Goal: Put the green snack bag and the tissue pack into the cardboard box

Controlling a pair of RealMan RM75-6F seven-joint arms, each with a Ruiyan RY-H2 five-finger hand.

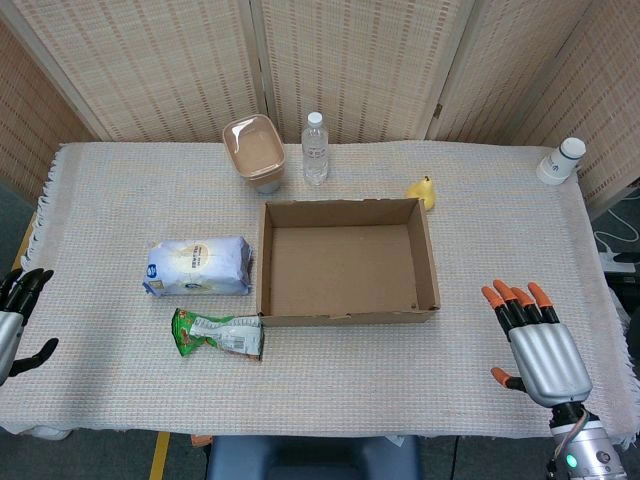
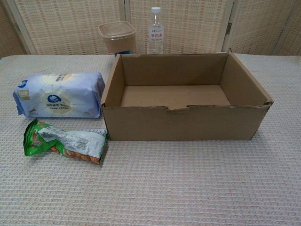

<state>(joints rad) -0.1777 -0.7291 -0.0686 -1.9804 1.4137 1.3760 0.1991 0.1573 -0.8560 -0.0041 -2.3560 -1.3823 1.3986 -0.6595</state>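
Note:
The open cardboard box (image 1: 346,262) (image 2: 188,123) stands in the middle of the table with nothing inside. Left of it lies the blue-and-white tissue pack (image 1: 197,266) (image 2: 59,94). The green snack bag (image 1: 217,333) (image 2: 63,142) lies flat in front of the pack, by the box's front left corner. My left hand (image 1: 15,320) hovers at the table's far left edge, fingers apart, holding nothing. My right hand (image 1: 535,342) is over the front right of the table, fingers spread, well clear of the box. Neither hand shows in the chest view.
Behind the box stand a lidded tan tub (image 1: 255,152) (image 2: 117,36) and a water bottle (image 1: 315,148) (image 2: 155,30). A small yellow object (image 1: 422,192) sits at the box's back right corner. A white container (image 1: 560,161) stands at the far right. Woven screens close the back.

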